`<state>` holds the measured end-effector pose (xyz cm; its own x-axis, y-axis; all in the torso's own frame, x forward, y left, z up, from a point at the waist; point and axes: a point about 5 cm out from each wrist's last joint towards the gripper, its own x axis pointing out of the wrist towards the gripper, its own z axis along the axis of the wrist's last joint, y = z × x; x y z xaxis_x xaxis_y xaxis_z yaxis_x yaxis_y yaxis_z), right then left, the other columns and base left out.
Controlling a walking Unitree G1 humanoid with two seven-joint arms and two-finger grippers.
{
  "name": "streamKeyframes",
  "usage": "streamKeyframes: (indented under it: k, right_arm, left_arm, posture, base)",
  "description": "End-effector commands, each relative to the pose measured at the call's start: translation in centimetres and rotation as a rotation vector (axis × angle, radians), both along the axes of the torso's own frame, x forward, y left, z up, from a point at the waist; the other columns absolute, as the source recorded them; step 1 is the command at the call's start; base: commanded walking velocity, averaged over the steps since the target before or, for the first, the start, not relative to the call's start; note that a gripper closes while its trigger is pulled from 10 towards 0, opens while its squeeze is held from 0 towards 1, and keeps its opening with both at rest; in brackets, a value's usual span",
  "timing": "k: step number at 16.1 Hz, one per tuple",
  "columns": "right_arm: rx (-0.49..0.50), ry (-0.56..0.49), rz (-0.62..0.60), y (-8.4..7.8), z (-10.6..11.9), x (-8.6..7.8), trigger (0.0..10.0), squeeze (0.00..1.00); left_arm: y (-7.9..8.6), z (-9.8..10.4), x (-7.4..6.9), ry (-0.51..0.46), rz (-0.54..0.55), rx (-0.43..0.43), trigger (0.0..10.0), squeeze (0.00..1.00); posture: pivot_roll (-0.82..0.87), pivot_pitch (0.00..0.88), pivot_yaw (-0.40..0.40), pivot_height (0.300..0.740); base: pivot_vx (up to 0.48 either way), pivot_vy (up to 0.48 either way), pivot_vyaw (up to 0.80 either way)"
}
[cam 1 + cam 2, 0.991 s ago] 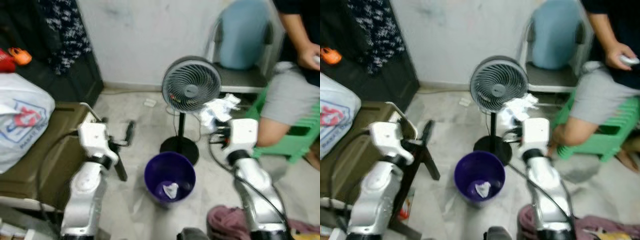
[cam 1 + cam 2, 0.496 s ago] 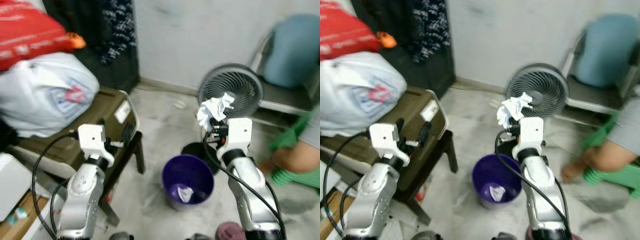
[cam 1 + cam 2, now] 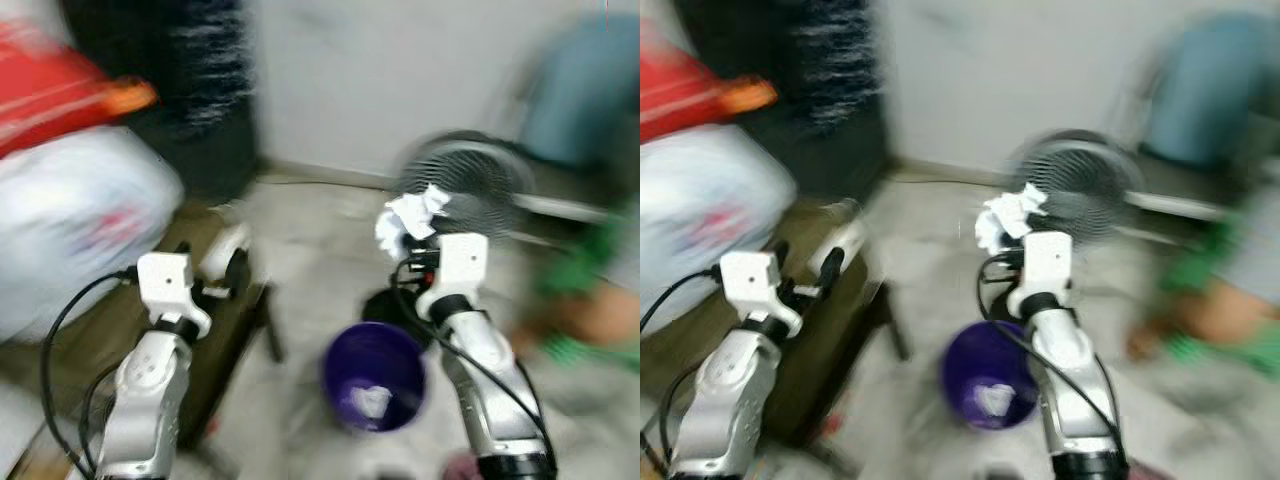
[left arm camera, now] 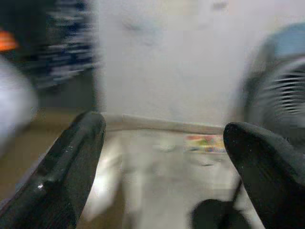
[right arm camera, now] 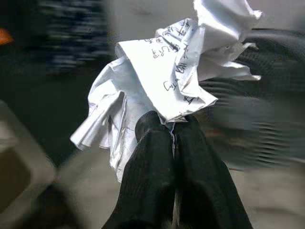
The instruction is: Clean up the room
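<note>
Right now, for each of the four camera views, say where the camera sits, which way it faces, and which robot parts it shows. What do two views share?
Left eye view: on the head, facing forward and down at the blurred bin; both arms show.
Right eye view: beside it, same scene.
Left wrist view: on the left wrist, facing the wall past the open left gripper.
Right wrist view: on the right wrist; the right gripper pinches crumpled paper.
Shared: both wrist views show the fan.

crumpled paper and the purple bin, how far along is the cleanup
Done: one wad of paper already lies in the purple bin. In hand: the right gripper is shut on a crumpled paper, held above the bin near the fan. Left: dropping it in. The left gripper is open and holds nothing.
</note>
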<state>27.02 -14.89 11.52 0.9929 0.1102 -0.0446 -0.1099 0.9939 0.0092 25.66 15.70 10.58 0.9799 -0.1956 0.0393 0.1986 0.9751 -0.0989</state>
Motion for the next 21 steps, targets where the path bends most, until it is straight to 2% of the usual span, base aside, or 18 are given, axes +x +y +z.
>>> streamKeyframes:
  k: [1, 7, 18, 21]
  right_arm:
    - [-0.009, -0.001, -0.027, -0.78, 0.06, 0.05, 10.0, 0.00]
    - [-0.011, 0.002, -0.020, -0.70, -0.02, 0.27, 10.0, 0.00]
    - [-0.006, 0.007, -0.026, -0.67, -0.12, 0.59, 10.0, 0.00]
    - [-0.001, -0.006, -0.021, -0.60, 0.06, 0.86, 10.0, 0.00]
  left_arm:
    - [-0.96, 0.25, 0.05, -0.012, -0.030, -0.016, 10.0, 0.00]
    - [-0.95, 0.15, 0.23, -0.008, -0.025, -0.014, 10.0, 0.00]
    - [-1.08, 0.02, 0.77, 0.008, -0.039, 0.005, 10.0, 0.00]
    - [-1.35, 0.52, 0.89, -0.025, -0.053, 0.042, 10.0, 0.00]
  posture:
    - [-0.17, 0.000, 0.011, 0.740]
    - [-0.17, 0.000, 0.011, 0.740]
    - [-0.17, 0.000, 0.020, 0.740]
    - [-0.17, 0.000, 0.020, 0.740]
  base:
    - [0.439, 0.000, 0.00]
    - [0.045, 0.000, 0.00]
    - [0.000, 0.000, -0.78]
    - [0.000, 0.000, 0.00]
